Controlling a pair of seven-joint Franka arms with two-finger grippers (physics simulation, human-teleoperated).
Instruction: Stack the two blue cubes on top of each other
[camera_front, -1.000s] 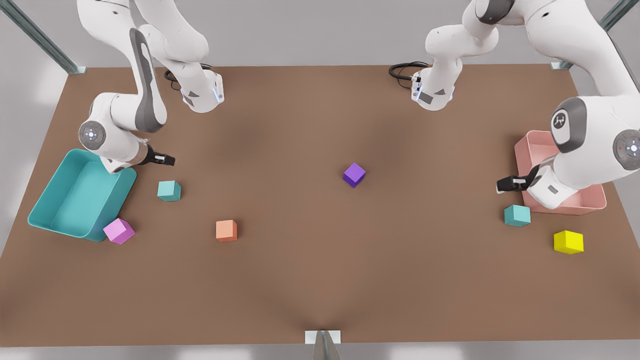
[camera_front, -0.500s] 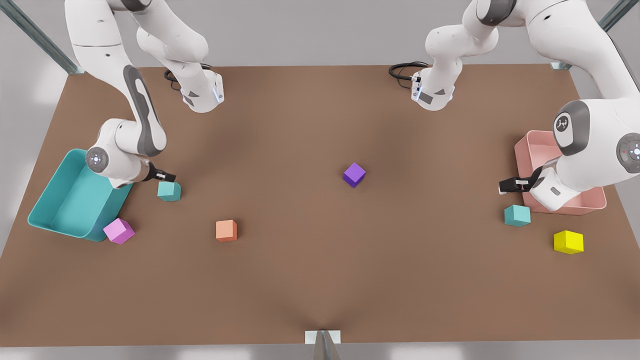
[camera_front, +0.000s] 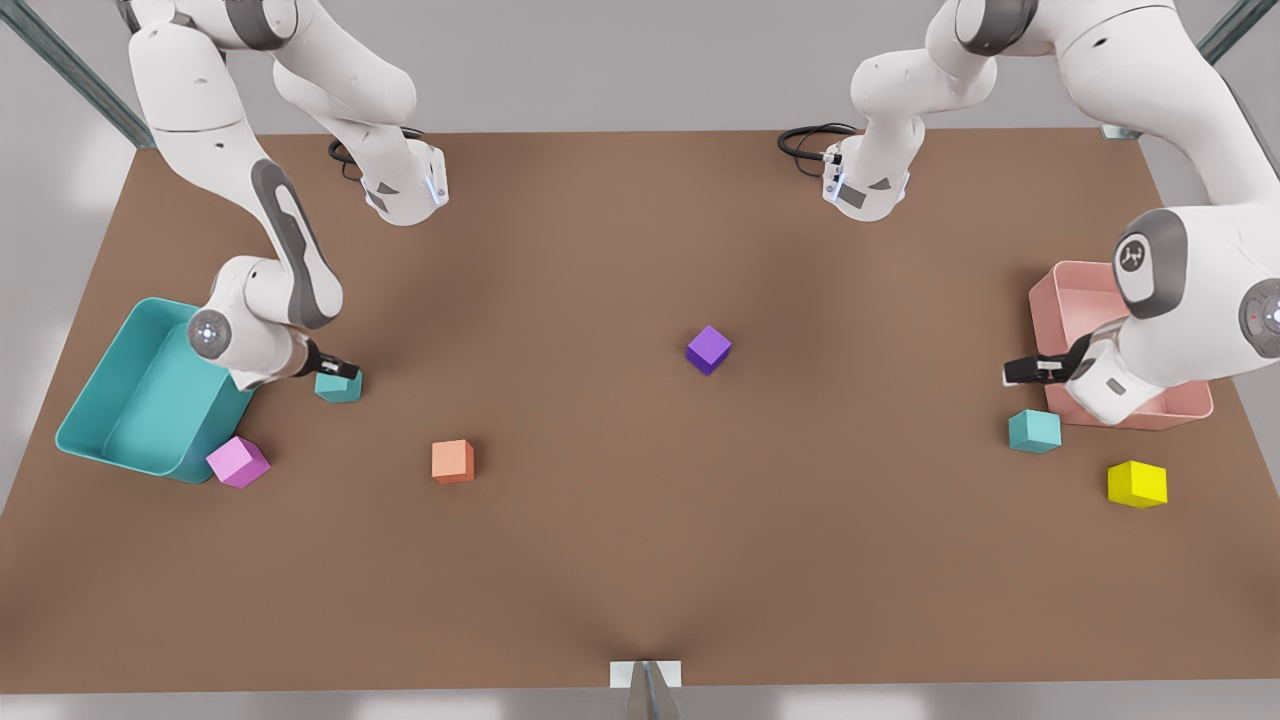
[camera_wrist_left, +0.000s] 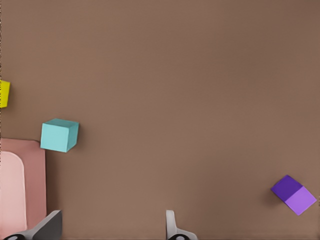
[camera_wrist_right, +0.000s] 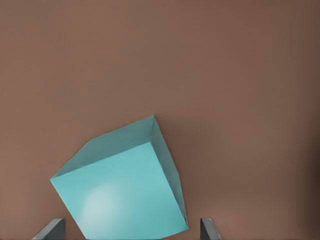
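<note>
Hovering over one blue cube (camera_front: 339, 385) near the teal tray (camera_front: 120, 400), the right gripper (camera_front: 338, 371) is wide open and holds nothing. The left gripper (camera_front: 1012, 373) waits open and empty beside the pink tray (camera_front: 1062, 290), close to the other blue cube (camera_front: 1034, 431).

Soft, even overhead light washes the brown table (camera_front: 600, 560), with no glare. Faint, diffuse shadows pool beneath the right gripper (camera_front: 338, 369) and the teal cube (camera_wrist_right: 122, 185) between its fingers, whose top face carries a pale sheen. Table edges run straight to the corners.
</note>
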